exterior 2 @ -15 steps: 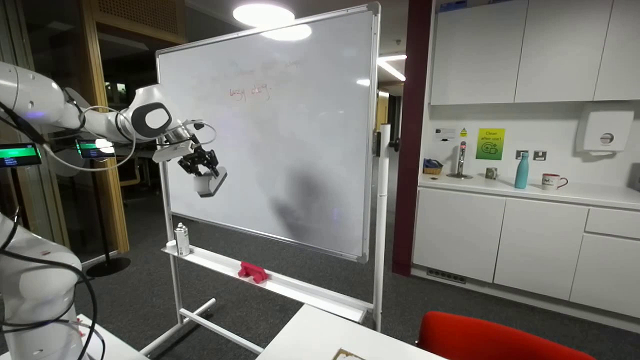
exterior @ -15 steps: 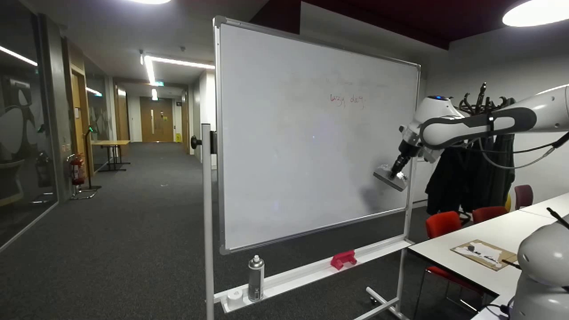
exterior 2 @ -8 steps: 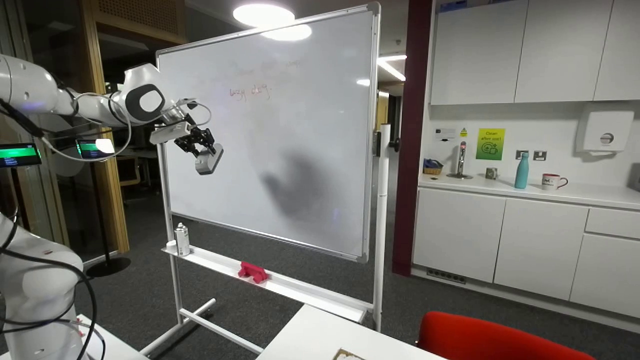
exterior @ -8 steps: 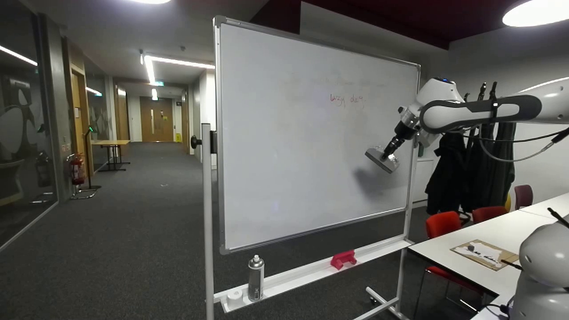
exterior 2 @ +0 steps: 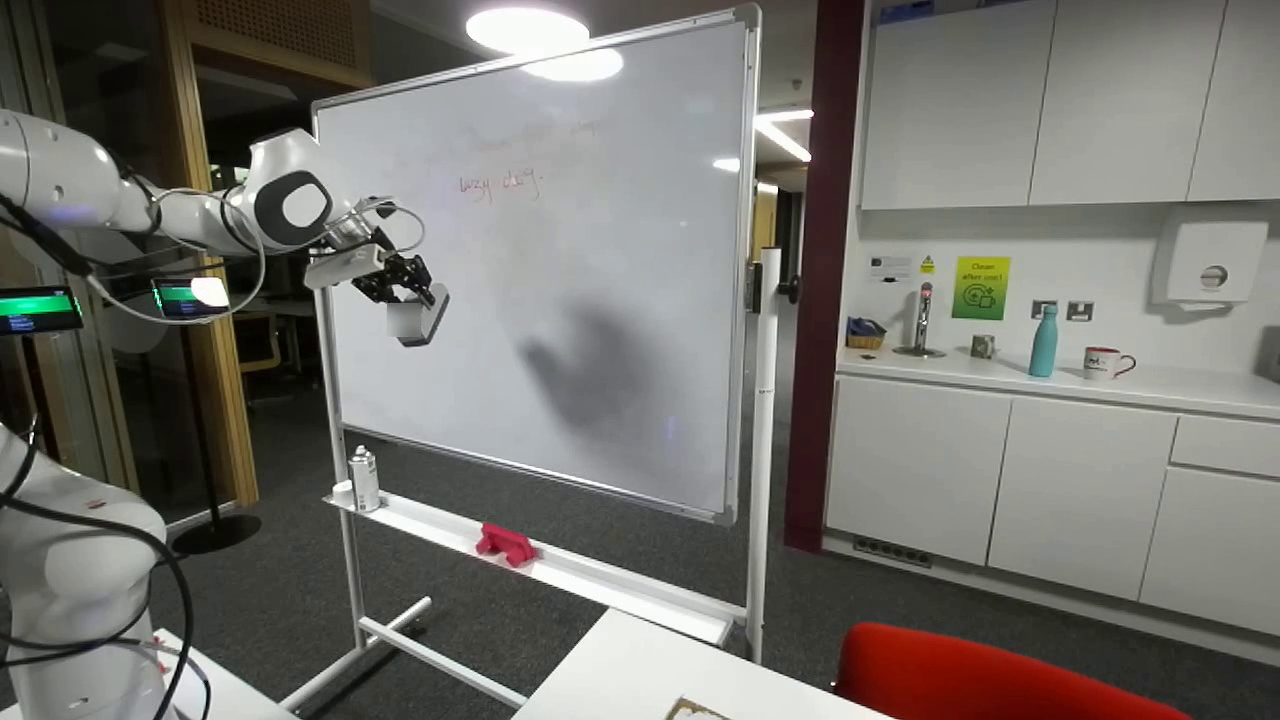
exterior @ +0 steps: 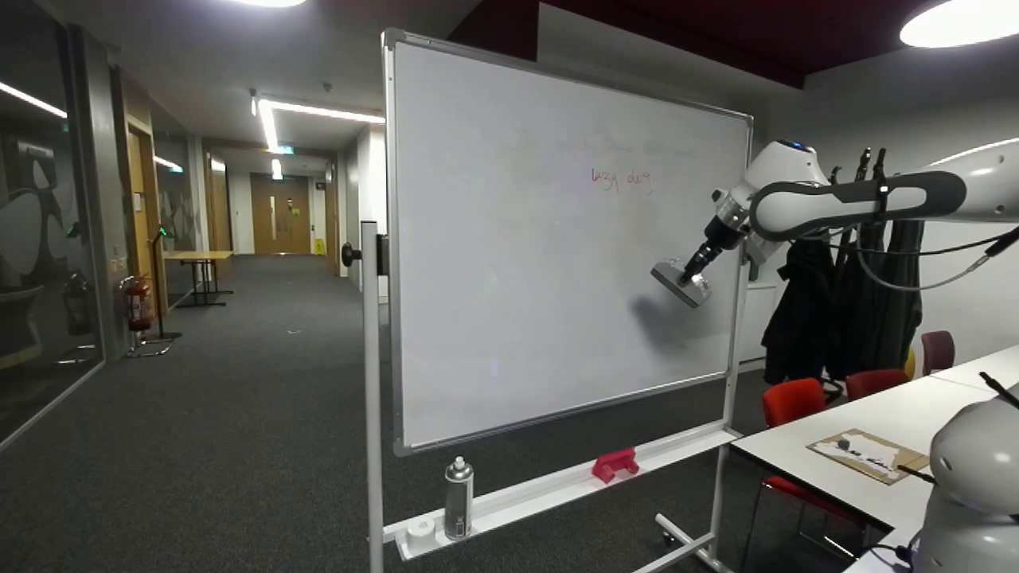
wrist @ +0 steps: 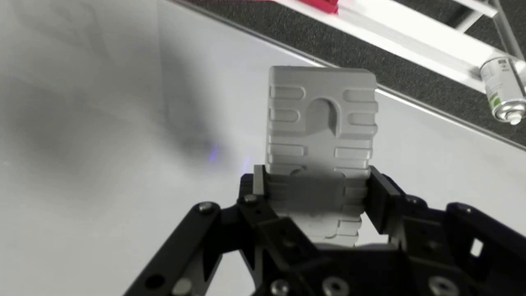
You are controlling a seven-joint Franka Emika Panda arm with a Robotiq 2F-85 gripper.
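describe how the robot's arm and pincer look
The arm is white and rounded, with dark grey panels and a small blue light; black and pale cables run along it. The pincer is black and angular, with linked fingers and silvery screws.

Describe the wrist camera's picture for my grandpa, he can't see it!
A black gripper holds a ridged grey block in front of a whiteboard. Beyond the board's edge, a spray can and something red sit on a white ledge.

Eraser (wrist: pixel 320 152) in end effector (wrist: pixel 316 183), before whiteboard (exterior: pixel 541 255); spray can (exterior: pixel 458 505) on tray (exterior: pixel 541 496) below whiteboard.
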